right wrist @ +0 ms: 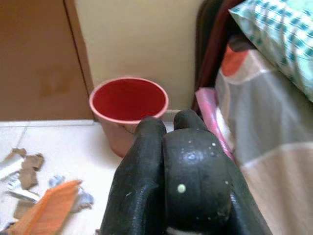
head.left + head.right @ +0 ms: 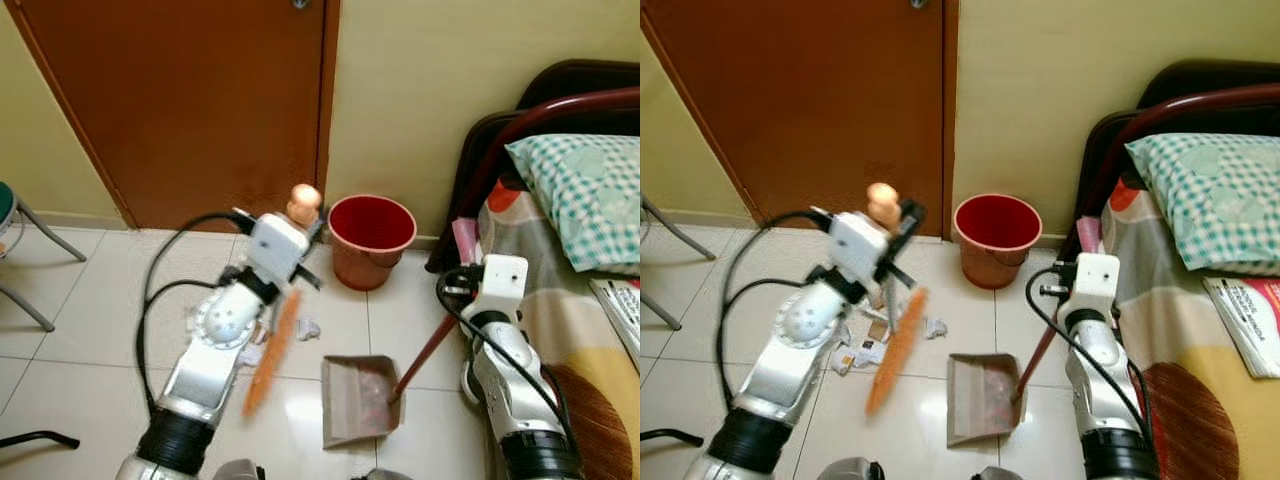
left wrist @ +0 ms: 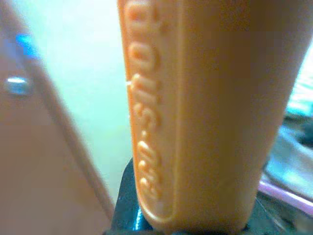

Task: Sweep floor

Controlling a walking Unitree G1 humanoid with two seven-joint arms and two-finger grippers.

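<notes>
Paper scraps (image 2: 865,345) on white tiled floor (image 2: 700,290)

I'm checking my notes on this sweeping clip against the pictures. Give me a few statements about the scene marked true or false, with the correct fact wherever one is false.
1. The left gripper holds an orange plastic brush by its handle. True.
2. The red plastic bucket lies tipped on its side. False: it stands upright by the wall, beside the brown wooden door.
3. The brown dustpan rests on the white tiled floor, its long handle running up toward the right gripper. True.
4. The scraps of torn paper lie inside the bucket. False: they lie on the floor, under the left arm.
5. The green checked pillow is on the floor. False: it lies on the bed.
</notes>
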